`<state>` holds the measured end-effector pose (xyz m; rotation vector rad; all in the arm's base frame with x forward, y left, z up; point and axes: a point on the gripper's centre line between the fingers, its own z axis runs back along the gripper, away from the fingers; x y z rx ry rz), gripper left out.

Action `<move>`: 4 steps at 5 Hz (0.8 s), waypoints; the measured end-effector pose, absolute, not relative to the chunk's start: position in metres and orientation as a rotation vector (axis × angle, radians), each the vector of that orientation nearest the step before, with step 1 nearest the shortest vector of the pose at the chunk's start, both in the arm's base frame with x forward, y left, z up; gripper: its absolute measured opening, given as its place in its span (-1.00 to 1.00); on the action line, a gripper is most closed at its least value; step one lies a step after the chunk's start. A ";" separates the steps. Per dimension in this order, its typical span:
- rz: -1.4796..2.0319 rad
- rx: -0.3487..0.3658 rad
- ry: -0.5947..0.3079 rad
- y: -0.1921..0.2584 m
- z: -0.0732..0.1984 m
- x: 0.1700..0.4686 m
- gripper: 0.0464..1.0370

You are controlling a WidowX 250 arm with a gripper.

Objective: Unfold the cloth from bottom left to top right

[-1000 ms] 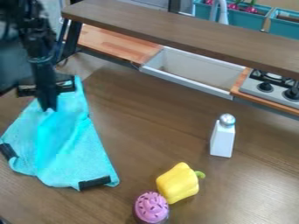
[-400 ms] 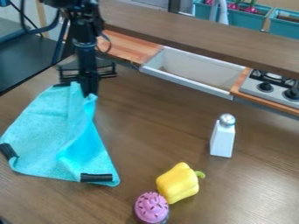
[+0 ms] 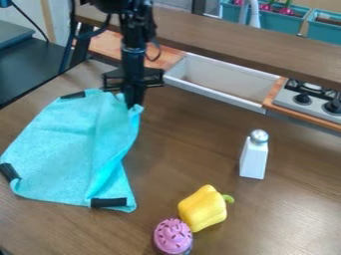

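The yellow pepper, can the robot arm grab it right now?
Probably not right now: its gripper looks shut on a corner of the blue cloth. If it let go, it might, since just tabletop lies between it and the pepper.

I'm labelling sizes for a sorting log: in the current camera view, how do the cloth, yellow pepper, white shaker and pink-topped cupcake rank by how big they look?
1. Cloth
2. Unsure: yellow pepper, white shaker, cupcake
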<state>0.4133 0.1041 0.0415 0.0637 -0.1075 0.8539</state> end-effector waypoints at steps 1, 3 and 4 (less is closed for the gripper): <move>0.866 0.053 -0.104 0.087 0.042 0.432 -0.97; 0.872 0.077 -0.106 0.063 0.022 0.455 -0.97; 0.908 0.100 -0.073 0.064 0.004 0.465 -0.97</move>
